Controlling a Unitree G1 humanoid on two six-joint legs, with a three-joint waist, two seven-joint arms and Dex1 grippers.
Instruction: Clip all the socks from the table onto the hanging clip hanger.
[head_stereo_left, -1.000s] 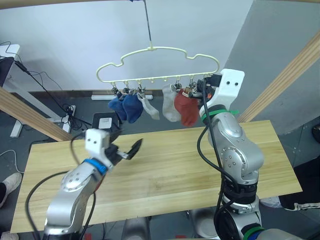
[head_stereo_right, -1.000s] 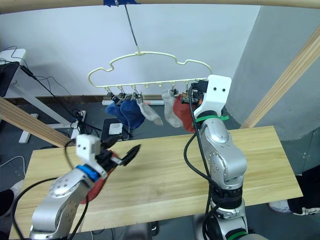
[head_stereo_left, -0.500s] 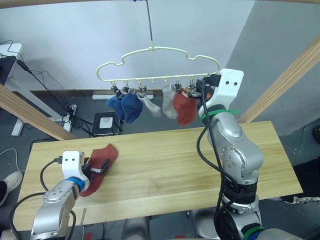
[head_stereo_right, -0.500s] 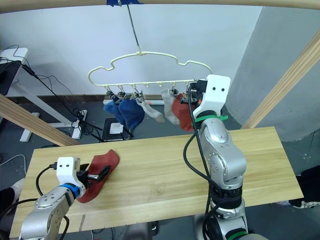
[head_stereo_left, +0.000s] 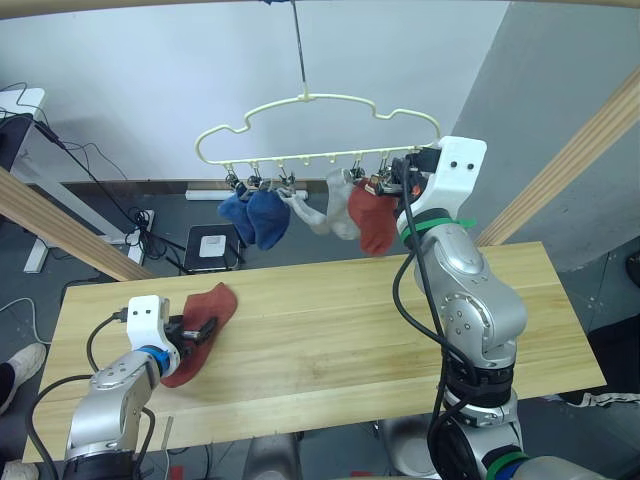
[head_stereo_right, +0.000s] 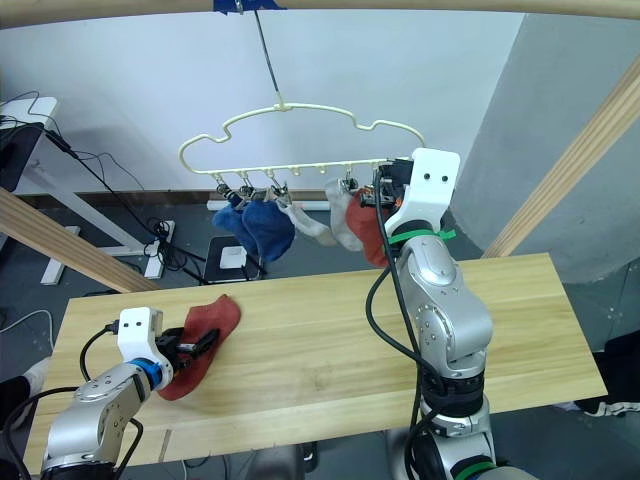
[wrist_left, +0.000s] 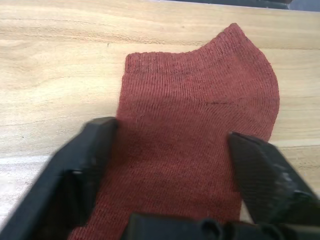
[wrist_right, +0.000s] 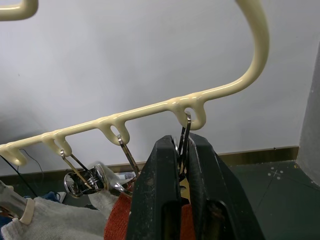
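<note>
Right wrist view shows you the right claw pinching a metal clip; left wrist view shows the left claw spread over the rust-red sock on the bench.

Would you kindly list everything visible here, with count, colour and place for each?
Table: one, pale wood planks, in front of the robot.
Clip hanger: one, pale yellow, hanging above the table's far edge.
Blue socks: two, clipped at the hanger's left.
Grey socks: two, light grey, clipped mid-hanger.
Hung red sock: one, rust-red, clipped near the hanger's right end.
Loose red sock: one, rust-red, flat on the table's left.
Wooden rail: pale posts slanting at both sides.
Left gripper: open, fingers either side of the loose red sock.
Right gripper: shut on the hanger's end clip.
</note>
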